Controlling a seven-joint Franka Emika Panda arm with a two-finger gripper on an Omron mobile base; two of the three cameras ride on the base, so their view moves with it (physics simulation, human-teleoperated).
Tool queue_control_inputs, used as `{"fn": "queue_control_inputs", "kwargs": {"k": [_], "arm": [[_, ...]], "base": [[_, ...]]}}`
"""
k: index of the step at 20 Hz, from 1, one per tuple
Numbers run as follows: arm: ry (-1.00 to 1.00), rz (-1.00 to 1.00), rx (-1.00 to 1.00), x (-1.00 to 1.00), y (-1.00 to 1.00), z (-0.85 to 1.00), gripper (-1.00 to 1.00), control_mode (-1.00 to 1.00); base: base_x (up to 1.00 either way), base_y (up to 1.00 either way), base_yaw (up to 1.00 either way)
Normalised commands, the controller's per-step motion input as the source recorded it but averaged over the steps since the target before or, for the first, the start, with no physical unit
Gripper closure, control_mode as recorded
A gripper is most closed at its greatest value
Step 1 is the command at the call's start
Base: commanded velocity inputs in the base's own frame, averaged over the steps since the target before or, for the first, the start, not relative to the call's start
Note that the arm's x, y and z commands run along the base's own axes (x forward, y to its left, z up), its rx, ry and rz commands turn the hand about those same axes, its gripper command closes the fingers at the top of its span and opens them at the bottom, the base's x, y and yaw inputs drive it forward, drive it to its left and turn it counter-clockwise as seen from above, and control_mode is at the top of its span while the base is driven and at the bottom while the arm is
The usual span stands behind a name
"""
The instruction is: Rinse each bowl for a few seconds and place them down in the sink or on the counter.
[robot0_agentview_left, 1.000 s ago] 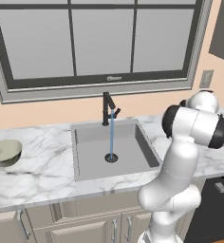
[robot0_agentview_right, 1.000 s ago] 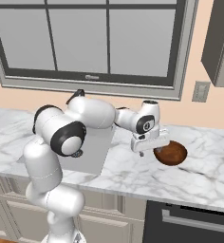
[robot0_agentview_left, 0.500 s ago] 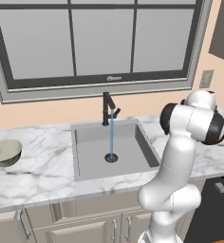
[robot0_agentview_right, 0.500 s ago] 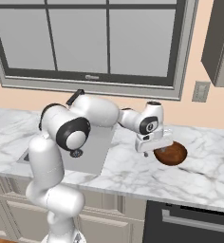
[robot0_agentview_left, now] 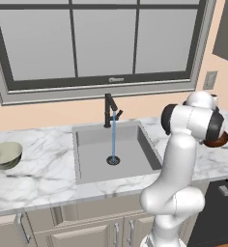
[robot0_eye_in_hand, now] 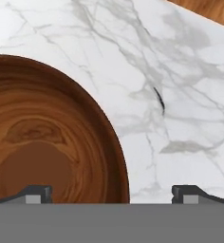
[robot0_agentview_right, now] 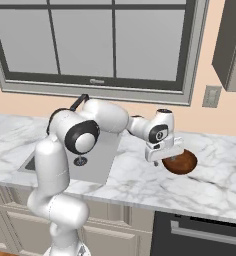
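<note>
Claw edged closer over brown bowl on counter right of sink; jaws spread wide, straddling rim, nothing gripped. Faucet running. Green bowl far left. Neither rinsed yet, apparently.

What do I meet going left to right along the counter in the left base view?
Greenish-beige bowl → sink with faucet and running water → robot arm → brown bowl.
</note>
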Motion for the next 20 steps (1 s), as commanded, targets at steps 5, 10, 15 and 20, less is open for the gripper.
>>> {"fn": "queue_control_inputs", "kwargs": {"k": [5, 10, 15, 20], "arm": [[0.00, 0.03, 0.00, 0.16, -0.11, -0.11, -1.00, -1.00], [0.00, 0.01, 0.00, 0.02, 0.00, -0.09, 1.00, -1.00], [-0.04, 0.03, 0.00, -0.15, 0.00, 0.00, 1.00, -1.00], [-0.02, 0.01, -0.04, -0.17, 0.17, 0.01, 1.00, -1.00]], "base": [[0.00, 0.00, 0.00], [0.00, 0.00, 0.00], [0.00, 0.00, 0.00], [0.00, 0.00, 0.00]]}}
